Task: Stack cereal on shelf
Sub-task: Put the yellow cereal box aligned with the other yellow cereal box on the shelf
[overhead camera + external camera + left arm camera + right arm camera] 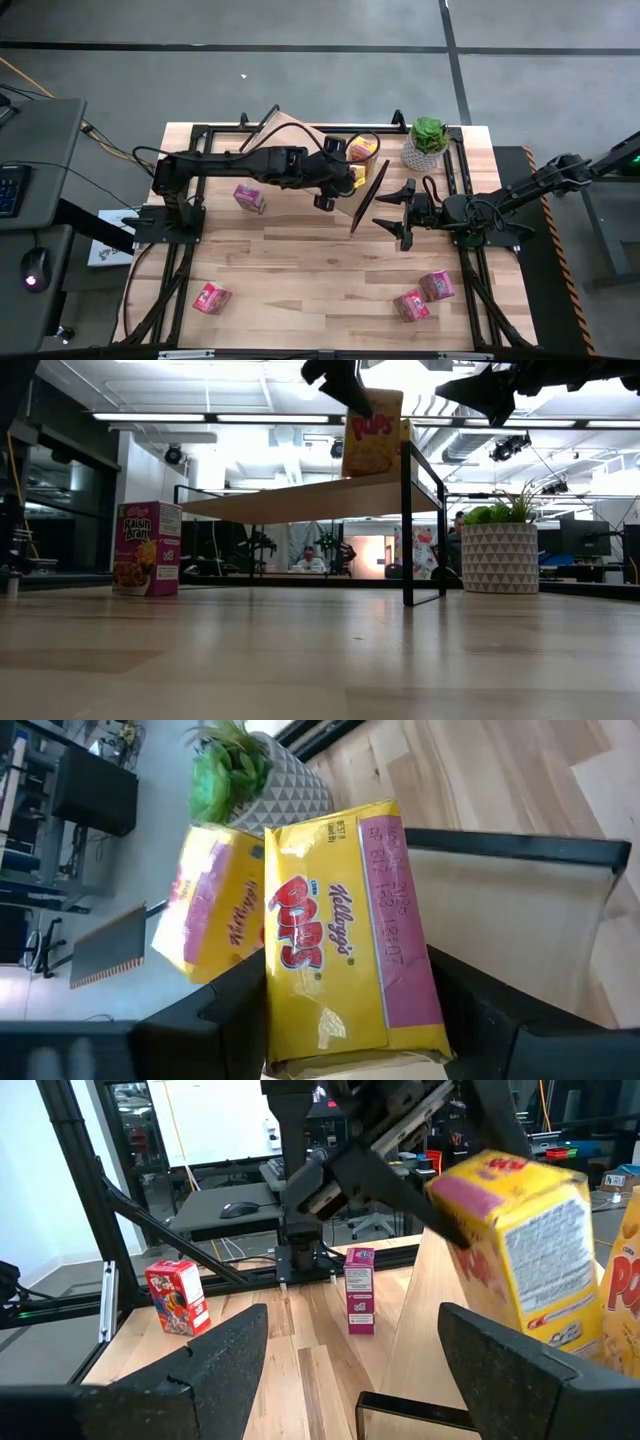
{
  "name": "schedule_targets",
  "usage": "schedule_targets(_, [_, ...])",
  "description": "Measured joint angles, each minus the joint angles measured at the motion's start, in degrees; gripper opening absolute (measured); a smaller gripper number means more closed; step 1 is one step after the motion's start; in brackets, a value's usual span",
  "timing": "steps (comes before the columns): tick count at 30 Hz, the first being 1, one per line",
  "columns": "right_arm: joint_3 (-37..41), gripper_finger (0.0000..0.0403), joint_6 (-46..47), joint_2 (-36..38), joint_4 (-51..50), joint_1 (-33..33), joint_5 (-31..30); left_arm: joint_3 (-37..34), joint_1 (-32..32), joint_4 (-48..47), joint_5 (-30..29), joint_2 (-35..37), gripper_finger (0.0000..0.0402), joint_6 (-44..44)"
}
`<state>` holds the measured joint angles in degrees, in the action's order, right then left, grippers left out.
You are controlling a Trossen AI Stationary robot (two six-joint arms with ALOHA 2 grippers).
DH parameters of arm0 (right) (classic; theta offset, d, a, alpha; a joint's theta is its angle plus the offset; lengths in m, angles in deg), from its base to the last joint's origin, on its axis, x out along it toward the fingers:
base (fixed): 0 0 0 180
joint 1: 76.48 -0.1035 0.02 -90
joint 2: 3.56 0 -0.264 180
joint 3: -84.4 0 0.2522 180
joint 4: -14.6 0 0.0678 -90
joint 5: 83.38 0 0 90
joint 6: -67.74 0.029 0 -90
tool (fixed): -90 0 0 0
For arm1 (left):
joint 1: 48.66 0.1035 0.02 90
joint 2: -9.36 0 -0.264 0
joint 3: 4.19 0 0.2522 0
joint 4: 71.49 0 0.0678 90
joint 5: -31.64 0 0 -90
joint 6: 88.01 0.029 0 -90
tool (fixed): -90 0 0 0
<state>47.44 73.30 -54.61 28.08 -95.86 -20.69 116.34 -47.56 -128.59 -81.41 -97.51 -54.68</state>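
On the shelf (pixel 300 135), left gripper (pixel 352 178) grasps yellow cereal (pixel 340 940); right gripper (pixel 400 215) released.

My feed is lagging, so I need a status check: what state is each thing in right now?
Left pincer: shut on a yellow Corn Pops box, over the shelf.
Second yellow box: on the shelf, beside the held one.
Shelf: standing on its wire frames.
Right pincer: open, holds nothing, beside the shelf's end.
Raisin Bran box: upright on the table.
Potted plant: upright, at the table's far edge.
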Motion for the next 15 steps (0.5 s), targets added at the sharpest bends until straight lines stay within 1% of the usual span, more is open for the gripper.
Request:
schedule_targets(5, [0.00, 0.0287, 0.00, 0.00, 0.00, 0.00, 0.00, 0.25, 0.00, -0.30, 0.62, 0.02, 0.0218, -0.42])
schedule_targets(15, [0.00, 0.0287, 0.00, 0.00, -0.02, 0.00, 0.00, 0.25, 0.01, -2.78, 8.93, 0.64, 0.0218, -6.04])
